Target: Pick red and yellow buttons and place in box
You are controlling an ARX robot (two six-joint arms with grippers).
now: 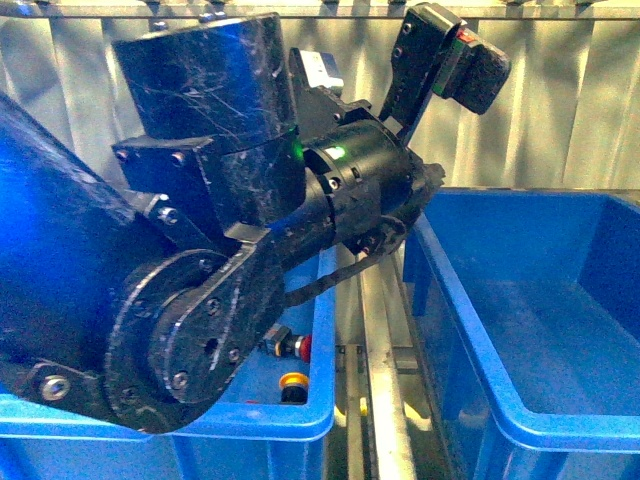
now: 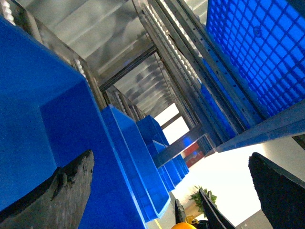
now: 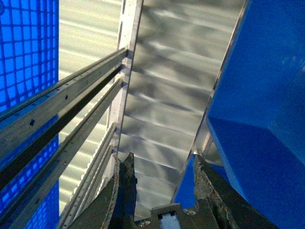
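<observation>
I find the red-capped push button (image 1: 299, 347) and the yellow-capped push button (image 1: 294, 382) side by side on the floor of the nearer blue plastic bin (image 1: 322, 400), close against its right wall, beneath my black left arm (image 1: 210, 150); across a steel rail (image 1: 385, 380) stands the large deep bright-blue plastic bin (image 1: 465, 335), its mouth open upward; the left gripper (image 2: 171, 157) is spread wide, holding nothing; the right gripper (image 3: 163, 160) shows fingers narrowly parted, gripping a push button.
</observation>
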